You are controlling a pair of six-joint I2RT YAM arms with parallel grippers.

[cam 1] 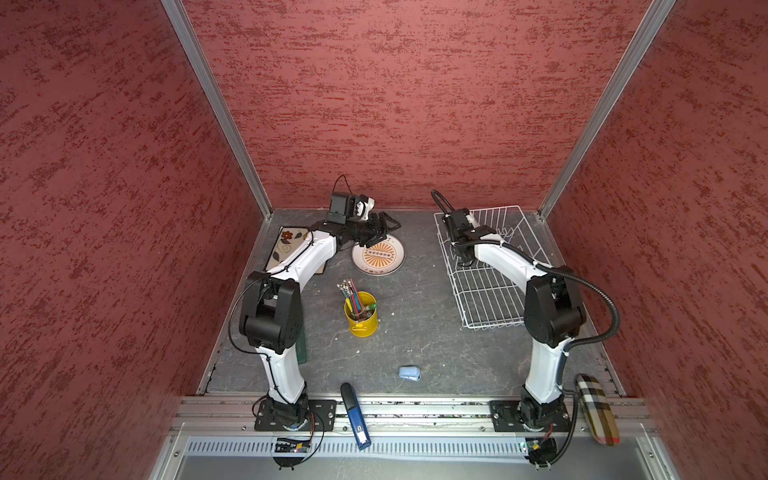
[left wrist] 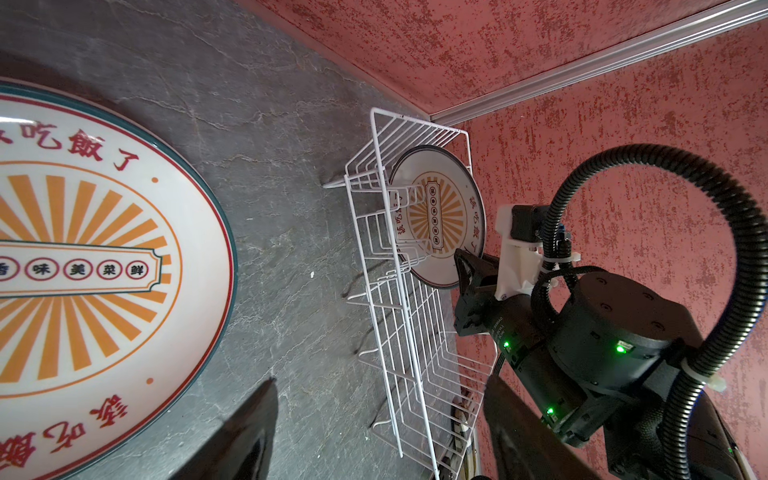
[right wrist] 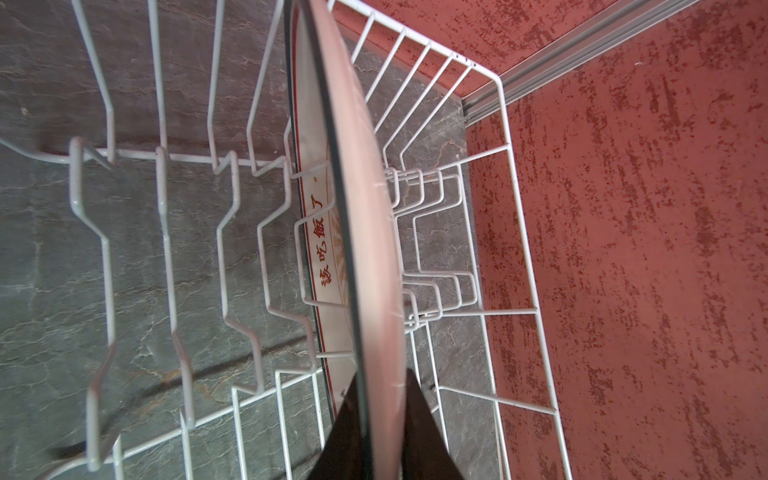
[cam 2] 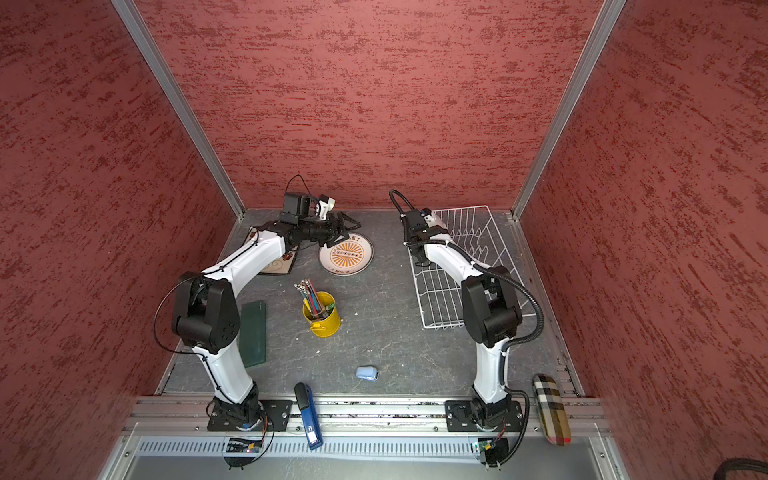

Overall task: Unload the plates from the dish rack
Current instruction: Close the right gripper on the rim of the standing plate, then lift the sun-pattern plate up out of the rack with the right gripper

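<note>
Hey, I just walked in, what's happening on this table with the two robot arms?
The robot is unloading plates from the white dish rack. The right gripper is pinched on the rim of the upright round plate, which stands between the rack's prongs and is not yet lifted out. The left gripper hangs open just above the flat round plate lying on the table. A square flowered plate lies flat there too.

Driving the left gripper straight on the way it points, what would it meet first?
Probably the near side of the white wire dish rack, short of the round sunburst plate standing in it; bare grey tabletop lies between, though depth is unclear.
</note>
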